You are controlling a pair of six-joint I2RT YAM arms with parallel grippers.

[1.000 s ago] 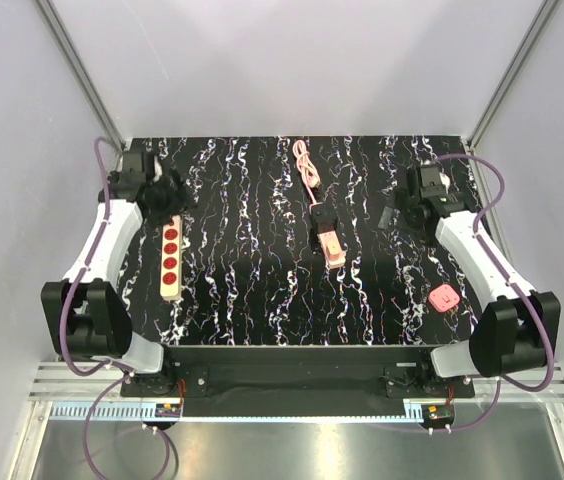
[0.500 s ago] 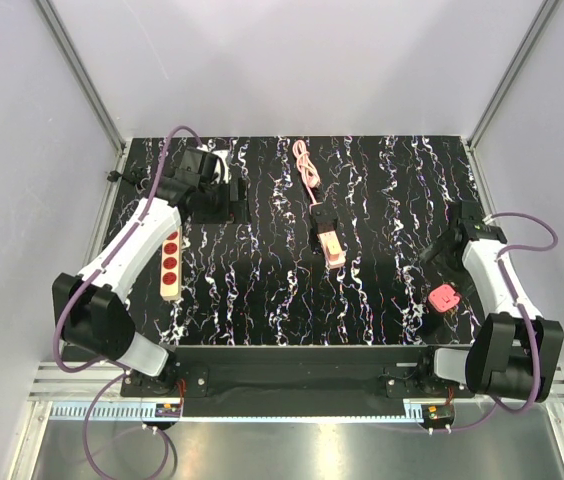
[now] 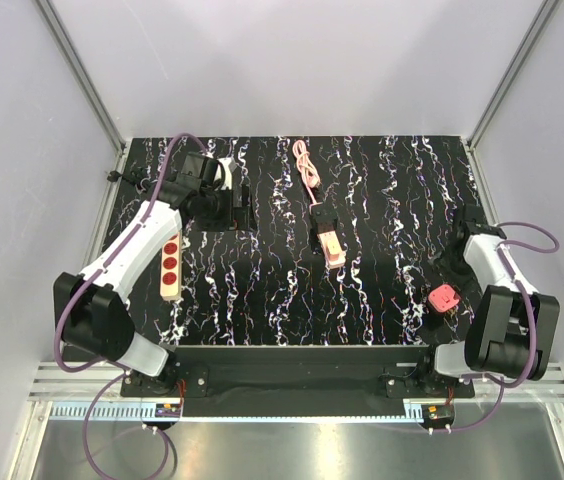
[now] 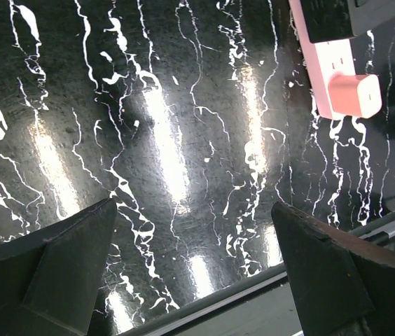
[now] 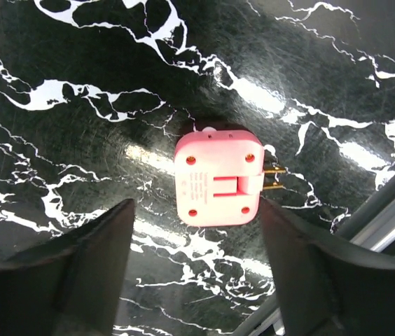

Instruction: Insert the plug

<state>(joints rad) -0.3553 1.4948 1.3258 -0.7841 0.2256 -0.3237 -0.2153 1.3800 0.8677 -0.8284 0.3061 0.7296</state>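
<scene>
Pale-pink plug (image 4: pixel 351 96) sits on the near end of the pink power strip (image 4: pixel 329 59), mid-table. Left gripper (image 4: pixel 197 266) is spread wide and empty, well apart from it. Right gripper (image 5: pixel 194 280) is spread wide and empty, over a pink square adapter (image 5: pixel 217 178).

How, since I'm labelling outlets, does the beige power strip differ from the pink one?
The beige strip shows round red sockets with nothing in them; the pink strip carries a black block and a pale-pink plug. The pink strip trails a coiled pink cord; none shows on the beige strip. The left arm covers the beige strip's far end; the pink strip lies uncovered. Both are slim and lie flat.
</scene>
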